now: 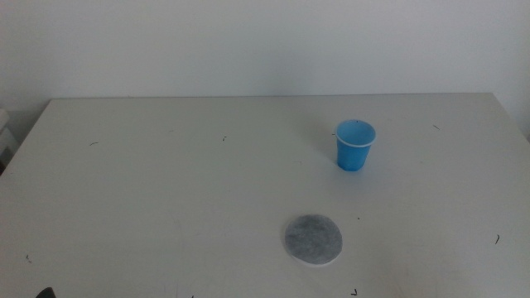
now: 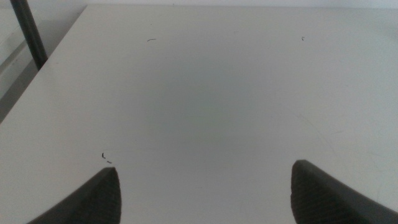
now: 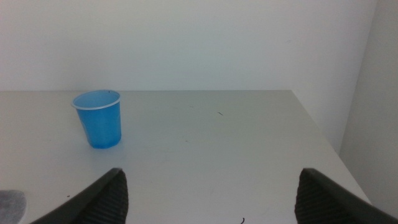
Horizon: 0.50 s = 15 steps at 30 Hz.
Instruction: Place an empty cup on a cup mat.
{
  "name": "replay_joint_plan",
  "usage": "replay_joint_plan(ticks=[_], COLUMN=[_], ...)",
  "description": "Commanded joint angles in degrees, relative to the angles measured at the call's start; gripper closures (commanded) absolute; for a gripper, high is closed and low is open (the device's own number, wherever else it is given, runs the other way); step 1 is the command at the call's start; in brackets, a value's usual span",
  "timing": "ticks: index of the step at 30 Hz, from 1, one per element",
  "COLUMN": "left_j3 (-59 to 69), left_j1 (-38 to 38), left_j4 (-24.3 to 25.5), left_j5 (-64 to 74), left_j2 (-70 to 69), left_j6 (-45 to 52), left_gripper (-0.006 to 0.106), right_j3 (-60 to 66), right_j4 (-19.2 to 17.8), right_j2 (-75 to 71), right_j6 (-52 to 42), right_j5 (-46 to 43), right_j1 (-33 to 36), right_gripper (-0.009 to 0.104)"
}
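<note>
The blue cup [image 1: 355,145] stands upright on the white table, right of centre; it also shows in the right wrist view [image 3: 99,119], ahead of my right gripper and apart from it. The grey speckled cup mat [image 1: 314,240] lies flat nearer the front, apart from the cup; its edge shows in the right wrist view [image 3: 11,203]. My right gripper [image 3: 208,193] is open and empty. My left gripper [image 2: 202,190] is open and empty over bare table at the left. Only the tip of my left gripper shows in the middle view.
The table's left edge [image 2: 37,78] and a dark pole [image 2: 28,31] show in the left wrist view. The table's right edge [image 3: 320,134] lies beside a white wall. Small dark specks dot the tabletop.
</note>
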Motion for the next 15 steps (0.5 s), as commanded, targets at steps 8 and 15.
replay_joint_plan(ticks=[8,15], left_j3=[-0.34,-0.34], left_j1=[0.06,0.06], left_j4=[0.02,0.02], left_j5=[-3.84,-3.84], left_j2=[-0.76,-0.76], left_j6=[-0.61,-0.61], left_gripper=[-0.005,-0.005], right_j3=[-12.37,-21.87], right_j4=[-0.61,-0.61], right_j2=[3.35,12.77], right_j6=[-0.33,-0.33], right_j5=[6.03,9.03], right_j1=[0.07,0.07], right_gripper=[0.001,0.001])
